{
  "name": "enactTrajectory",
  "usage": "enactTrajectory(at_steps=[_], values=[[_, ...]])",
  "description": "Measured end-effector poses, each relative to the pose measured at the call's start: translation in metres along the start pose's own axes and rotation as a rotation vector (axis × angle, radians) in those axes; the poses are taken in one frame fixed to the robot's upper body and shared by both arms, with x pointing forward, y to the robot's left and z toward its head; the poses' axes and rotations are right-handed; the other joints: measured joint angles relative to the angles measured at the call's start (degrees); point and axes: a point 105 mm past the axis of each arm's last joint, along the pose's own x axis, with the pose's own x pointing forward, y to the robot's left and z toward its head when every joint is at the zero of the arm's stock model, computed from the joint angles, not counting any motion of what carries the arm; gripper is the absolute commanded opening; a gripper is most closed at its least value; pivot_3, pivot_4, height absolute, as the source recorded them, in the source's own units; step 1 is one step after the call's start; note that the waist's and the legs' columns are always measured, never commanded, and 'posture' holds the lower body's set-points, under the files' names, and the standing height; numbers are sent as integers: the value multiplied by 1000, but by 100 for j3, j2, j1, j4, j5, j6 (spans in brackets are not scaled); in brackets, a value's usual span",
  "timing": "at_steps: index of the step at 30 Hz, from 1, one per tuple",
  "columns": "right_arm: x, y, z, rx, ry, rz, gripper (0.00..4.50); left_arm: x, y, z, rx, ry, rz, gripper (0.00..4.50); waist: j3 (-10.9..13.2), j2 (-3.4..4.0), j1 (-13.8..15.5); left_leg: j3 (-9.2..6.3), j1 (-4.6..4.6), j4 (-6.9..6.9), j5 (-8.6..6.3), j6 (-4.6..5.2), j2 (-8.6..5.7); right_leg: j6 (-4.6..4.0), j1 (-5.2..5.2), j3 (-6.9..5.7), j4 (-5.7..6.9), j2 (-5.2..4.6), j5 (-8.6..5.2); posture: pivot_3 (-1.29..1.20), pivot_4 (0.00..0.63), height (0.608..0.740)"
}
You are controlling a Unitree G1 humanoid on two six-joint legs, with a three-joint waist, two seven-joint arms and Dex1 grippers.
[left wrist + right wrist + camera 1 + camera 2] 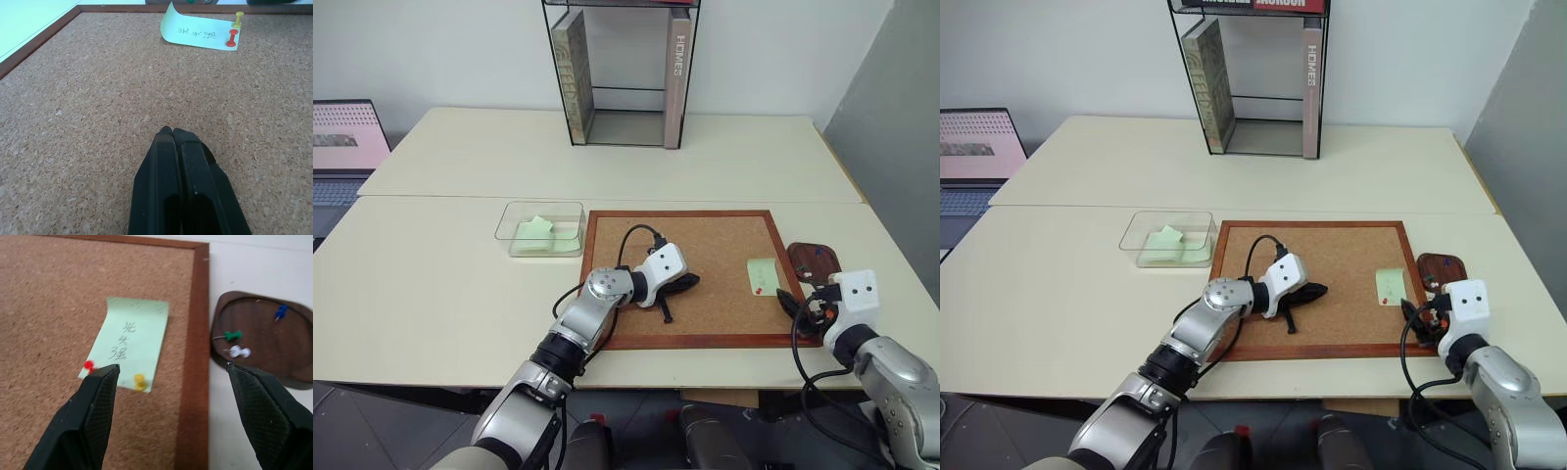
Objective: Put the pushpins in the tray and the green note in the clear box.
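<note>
Pushpins (89, 365), red and yellow, hold the note (128, 341) on the corkboard (705, 264). Right gripper (171, 377) is partly open and empty. Left gripper (173, 132) is closed, empty.

Office: pale desks (460, 284), laptop (347, 147), corkboard (705, 255), bookcase (622, 69).

Two cream tables (460, 294) stood pushed together against a white wall (460, 49); a black-framed bookcase (622, 73) held books; a laptop (347, 137) glowed at the left.
</note>
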Motion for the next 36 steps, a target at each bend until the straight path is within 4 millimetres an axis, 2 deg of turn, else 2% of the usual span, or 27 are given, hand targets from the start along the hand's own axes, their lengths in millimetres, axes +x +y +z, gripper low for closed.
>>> enactTrajectory(at_steps=[4, 7, 16, 23, 36], values=[[3, 2, 0, -9, -2, 7, 3705, 1, -1, 1, 1, -3, -4, 0, 0, 0, 2, -1, -2, -3, 0, 0, 0, 0, 0, 0, -2, 0, 0, 0, 150, 740], [8, 2, -1, -10, 4, 7, 3244, 1, -1, 1, 0, -4, -5, 0, 1, -1, 6, -2, -4, -3, 0, 0, -1, 0, 0, -1, -4, 0, 0, 0, 150, 740], [11, 0, -7, -9, 23, 2, 1549, 1, -1, 1, 1, -3, -5, 0, 0, -1, 6, -1, -3, -3, 0, 0, -1, 0, -1, -1, -3, 0, 0, 0, 150, 740], [12, 7, -8, -11, 22, 32, 81, 1, -1, 1, 1, -3, -5, 0, 1, -1, 5, -1, -4, -3, 0, 0, -1, 0, -1, -1, -4, 0, 0, 0, 150, 740], [8, 9, -2, -17, -4, 37, 7, 1, -1, 2, 6, -5, -14, 0, 1, -1, 8, -2, -13, -5, 0, -1, -2, 0, -9, -1, -5, -1, 0, 0, 150, 740]])
